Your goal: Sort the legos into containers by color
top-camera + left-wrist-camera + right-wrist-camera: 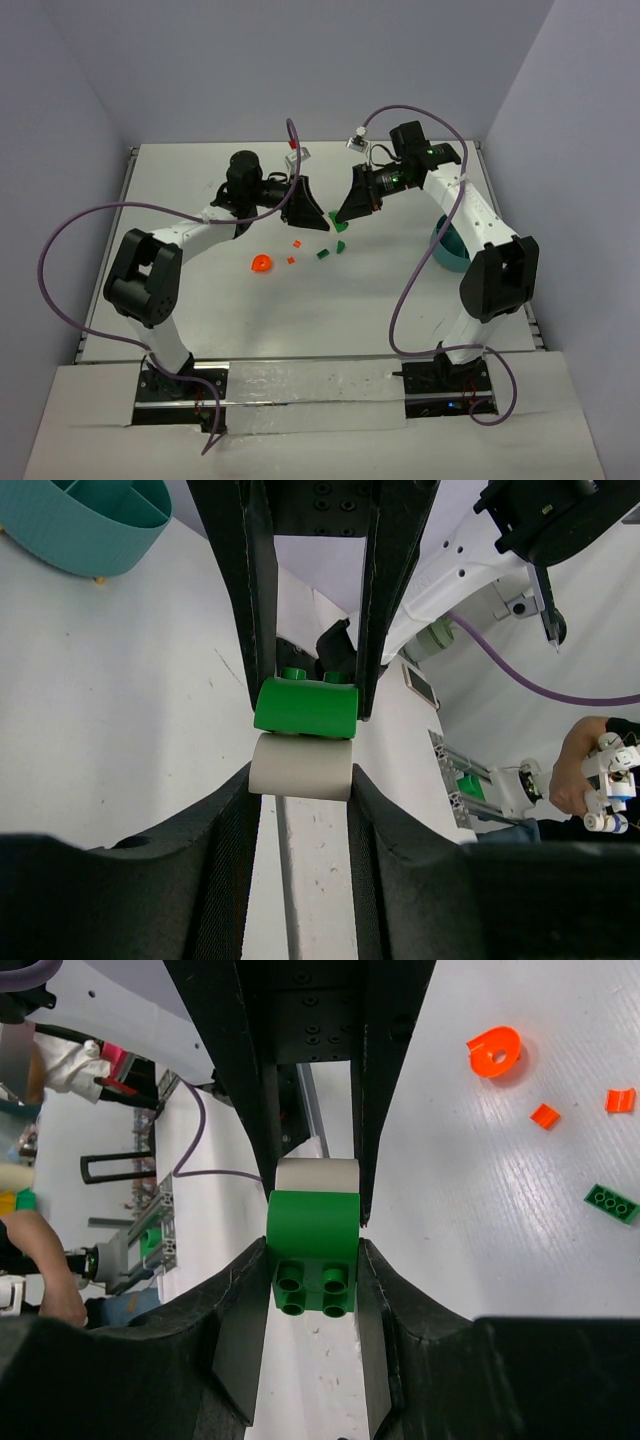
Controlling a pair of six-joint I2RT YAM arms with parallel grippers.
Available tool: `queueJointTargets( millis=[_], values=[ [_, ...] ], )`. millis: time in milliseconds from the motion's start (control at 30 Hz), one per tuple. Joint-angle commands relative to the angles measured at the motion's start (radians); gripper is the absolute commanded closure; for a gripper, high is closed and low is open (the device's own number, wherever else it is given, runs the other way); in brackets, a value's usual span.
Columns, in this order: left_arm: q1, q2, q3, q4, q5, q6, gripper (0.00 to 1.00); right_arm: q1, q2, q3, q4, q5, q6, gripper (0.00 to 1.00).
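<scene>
My two grippers meet above the middle of the table, holding one joined pair of bricks. My left gripper (316,216) (300,772) is shut on a pale grey curved brick (301,766). My right gripper (343,211) (313,1260) is shut on the green studded brick (312,1245) (305,707) stuck to it, which also shows in the top view (333,214). Loose on the table lie an orange ring (260,264) (494,1050), two small orange bits (296,244) (544,1114) and dark green pieces (322,254) (611,1203). The teal bowl (447,247) (90,520) stands at the right, partly behind my right arm.
The teal bowl has inner dividers. Purple cables loop over the table on both sides. White walls close the table at the back and sides. A person's hand (590,770) shows beyond the table edge.
</scene>
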Motion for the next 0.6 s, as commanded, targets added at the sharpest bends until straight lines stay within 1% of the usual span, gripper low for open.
queueJointTargets(
  millis=[0,100,133,200,300,367,400,567],
  values=[
    [-0.005,-0.024,0.012,0.076,0.024,0.001,0.90,-0.008,-0.039,0.004,0.017,0.013,-0.003,1.00],
    [-0.006,-0.030,-0.016,0.098,0.019,-0.024,0.99,-0.045,-0.039,0.005,0.026,0.005,0.015,1.00],
    [-0.006,-0.033,-0.020,0.098,0.019,-0.016,1.00,-0.057,-0.040,0.008,0.026,0.005,0.016,1.00],
    [-0.003,-0.042,-0.028,0.042,0.015,0.016,1.00,-0.081,-0.046,0.014,0.025,0.008,0.019,1.00],
    [-0.003,-0.051,-0.004,-0.143,-0.006,0.204,1.00,-0.127,-0.065,0.036,0.002,0.027,0.000,1.00],
    [-0.002,-0.054,0.033,-0.365,-0.027,0.329,1.00,-0.166,-0.071,0.061,-0.030,0.037,-0.023,1.00],
    [-0.003,-0.054,0.045,-0.445,-0.042,0.412,1.00,-0.186,-0.073,0.071,-0.058,0.038,-0.038,1.00],
    [-0.003,-0.064,0.056,-0.607,-0.120,0.577,1.00,-0.259,-0.080,0.103,-0.168,0.088,-0.126,1.00]
  ],
)
